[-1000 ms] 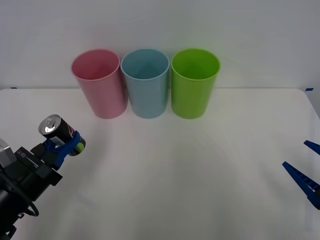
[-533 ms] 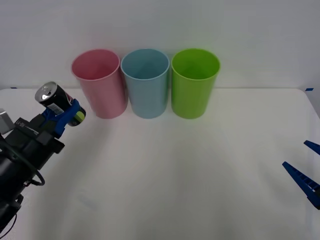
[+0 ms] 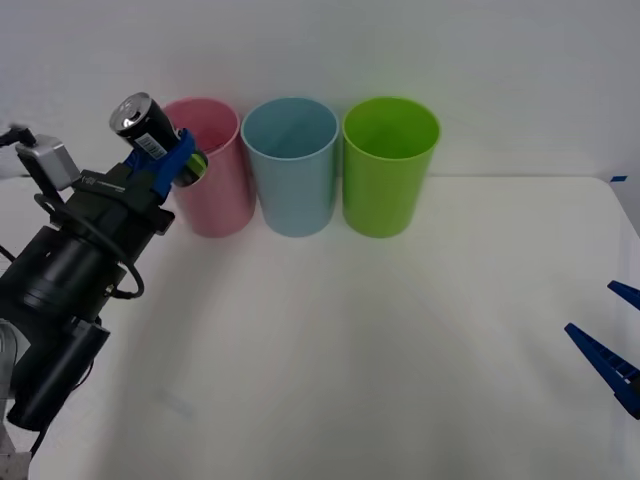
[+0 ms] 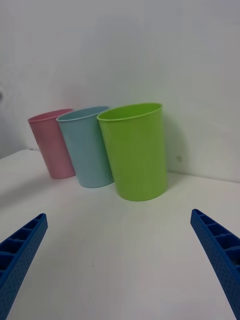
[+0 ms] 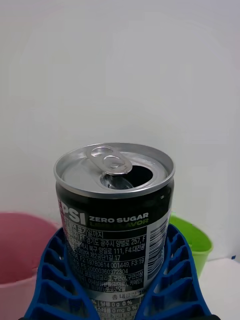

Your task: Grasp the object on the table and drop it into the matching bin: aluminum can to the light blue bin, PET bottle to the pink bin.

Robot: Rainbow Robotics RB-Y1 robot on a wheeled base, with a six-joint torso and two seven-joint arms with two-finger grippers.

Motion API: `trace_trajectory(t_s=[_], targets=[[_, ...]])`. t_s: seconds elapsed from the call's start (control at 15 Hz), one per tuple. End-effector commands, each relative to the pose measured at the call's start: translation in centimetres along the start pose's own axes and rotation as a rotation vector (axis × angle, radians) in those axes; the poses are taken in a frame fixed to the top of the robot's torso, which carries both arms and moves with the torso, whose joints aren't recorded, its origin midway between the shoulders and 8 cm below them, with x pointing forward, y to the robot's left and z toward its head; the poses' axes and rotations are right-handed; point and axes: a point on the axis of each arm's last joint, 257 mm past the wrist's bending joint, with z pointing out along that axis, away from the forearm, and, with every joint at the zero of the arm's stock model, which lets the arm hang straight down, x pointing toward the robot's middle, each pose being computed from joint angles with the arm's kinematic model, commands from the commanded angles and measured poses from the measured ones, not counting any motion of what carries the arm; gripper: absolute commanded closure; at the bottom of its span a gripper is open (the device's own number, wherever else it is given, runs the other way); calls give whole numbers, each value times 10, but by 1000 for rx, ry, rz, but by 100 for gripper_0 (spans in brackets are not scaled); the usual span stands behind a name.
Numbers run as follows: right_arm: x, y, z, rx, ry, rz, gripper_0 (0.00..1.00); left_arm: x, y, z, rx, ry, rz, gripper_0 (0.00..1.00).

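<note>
While our left hand (image 3: 168, 160) gripped the aluminum can (image 3: 152, 132) above the surface (image 3: 380, 330) — beside the pink bin (image 3: 205, 170) rim — we judged the carry nearly done; next it must go into the pink bin (not light blue). Our right hand (image 3: 610, 350) waited open.

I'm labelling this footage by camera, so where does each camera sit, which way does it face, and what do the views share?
Front view: above the arms, looking down at the white flat tabletop; left claw holds the small dark aluminum can by the round pink plastic bin; open right claw at the edge.
Right wrist view: low, facing the bins, round lime green bin nearest.
Left wrist view: behind the gripped can.
Shared: the round light blue plastic bin appears in front and right wrist views.
</note>
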Motion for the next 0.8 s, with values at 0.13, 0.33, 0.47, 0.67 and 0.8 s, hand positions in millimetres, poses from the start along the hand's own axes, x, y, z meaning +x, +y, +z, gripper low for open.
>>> trace_trajectory(t_s=[0.13,0.33,0.47,0.67,0.8], targets=[[0,0,0,0,0,0,0,3,8,33,-5,-8,12,100],[0,0,0,0,0,0,0,0,21,58,-32,-23,23,100],[0,0,0,0,0,0,0,-1,23,70,-34,-26,27,100],[0,0,0,0,0,0,0,3,24,94,-37,-23,30,100],[0,0,0,0,0,0,0,9,25,112,-31,-5,51,100]])
